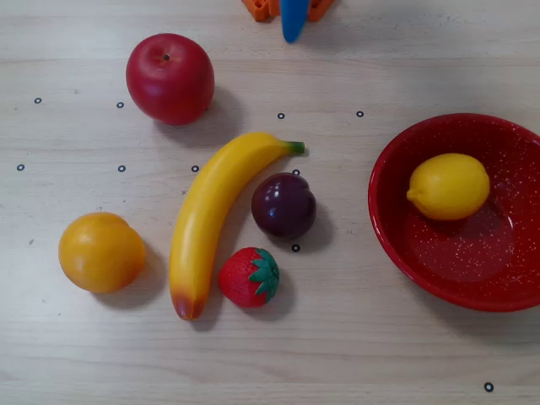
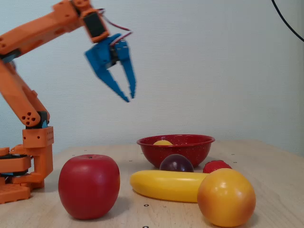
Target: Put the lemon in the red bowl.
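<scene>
The yellow lemon [image 1: 449, 186] lies inside the red bowl [image 1: 390, 240] at the right of the overhead view, toward the bowl's upper left. From the side, only the top of the lemon [image 2: 163, 142] peeks over the rim of the red bowl [image 2: 183, 151]. My blue gripper [image 2: 130, 97] hangs high in the air, far left of the bowl and above the table, its fingers drawn together with nothing between them. Only a blue tip of the gripper [image 1: 293, 24] shows at the top edge of the overhead view.
Left of the bowl lie a dark plum [image 1: 283, 205], a strawberry [image 1: 250, 276], a long banana [image 1: 211, 215], an orange fruit [image 1: 101, 251] and a red apple [image 1: 170, 78]. The orange arm base [image 2: 23, 166] stands at the left.
</scene>
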`<state>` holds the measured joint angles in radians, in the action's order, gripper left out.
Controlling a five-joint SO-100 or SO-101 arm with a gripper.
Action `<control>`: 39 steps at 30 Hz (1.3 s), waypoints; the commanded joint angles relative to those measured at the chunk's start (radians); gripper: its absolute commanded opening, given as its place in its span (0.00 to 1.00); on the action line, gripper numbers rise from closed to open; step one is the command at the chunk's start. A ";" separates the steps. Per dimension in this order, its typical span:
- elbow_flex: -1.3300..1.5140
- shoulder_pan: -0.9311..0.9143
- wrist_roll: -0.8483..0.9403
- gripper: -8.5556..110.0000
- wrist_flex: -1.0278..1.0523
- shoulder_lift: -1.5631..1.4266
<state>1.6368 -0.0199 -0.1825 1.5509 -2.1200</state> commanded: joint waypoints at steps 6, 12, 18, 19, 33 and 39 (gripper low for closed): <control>0.310 0.095 -0.005 0.07 -0.167 -0.373; 0.600 0.107 0.017 0.07 -0.233 -0.627; 0.928 0.101 0.035 0.07 -0.422 -0.845; 0.980 0.097 0.037 0.07 -0.463 -0.874; 1.482 0.034 0.017 0.07 -0.879 -1.100; 1.482 0.032 0.061 0.07 -0.746 -1.111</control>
<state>3.1048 0.0337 -0.1534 0.8161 -3.2168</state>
